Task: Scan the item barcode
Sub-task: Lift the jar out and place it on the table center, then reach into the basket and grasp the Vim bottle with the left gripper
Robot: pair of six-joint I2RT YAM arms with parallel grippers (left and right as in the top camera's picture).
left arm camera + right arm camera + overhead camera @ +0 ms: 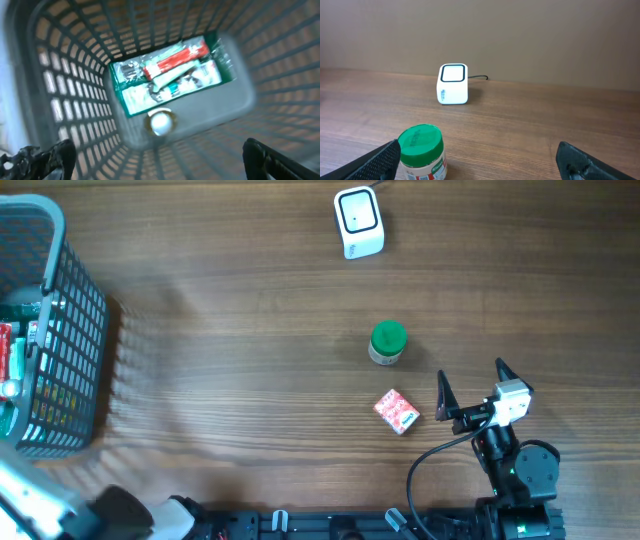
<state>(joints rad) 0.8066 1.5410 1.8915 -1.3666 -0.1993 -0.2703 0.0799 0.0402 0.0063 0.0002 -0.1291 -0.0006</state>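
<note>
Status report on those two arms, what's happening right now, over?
Left gripper open, empty, over grey plastic mesh basket. Right gripper open, empty, beside green-lidded jar and small red carton, both untouched. White cube scanner unobstructed.

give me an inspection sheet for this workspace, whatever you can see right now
surface: wooden table, bare grain showing
job's things: white scanner at the far edge; green-lidded jar upright; red carton lying near it; mesh basket at the left, holding a packet
clutter: nothing seen
grippers: left gripper open, empty, over the basket; right gripper open, empty, facing the jar and scanner
cables: black arm cable looping by the right arm; thin scanner cable behind the scanner
surroundings: plain wall behind the table
</note>
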